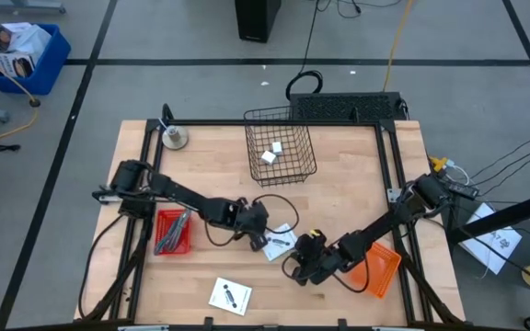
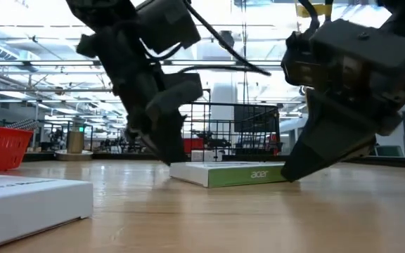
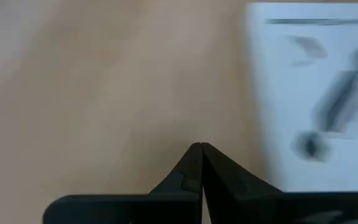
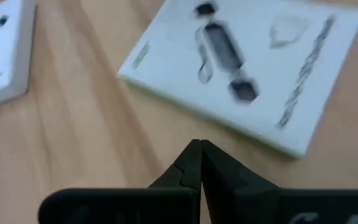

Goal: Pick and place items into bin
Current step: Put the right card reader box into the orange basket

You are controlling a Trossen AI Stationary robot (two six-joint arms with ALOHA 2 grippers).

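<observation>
Looking down, I see a flat white box (image 1: 281,241) with a green edge on the pale wooden bench (image 1: 357,193), mid-bench toward the near edge. My left tool (image 1: 263,241) sits pressed together at one side of it, my right tool (image 1: 304,250) likewise at the other, neither pinching anything. A second white box (image 1: 230,295) lies nearer the front edge. The black wire basket (image 1: 281,152) at the far edge holds small white blocks (image 1: 272,153).

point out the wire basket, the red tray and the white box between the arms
wire basket (image 1: 281,147), high view, on its mesh floor beside the white blocks
red tray (image 1: 173,241), high view, on its near rim
white box (image 2: 230,173), low view, on its green side edge
</observation>
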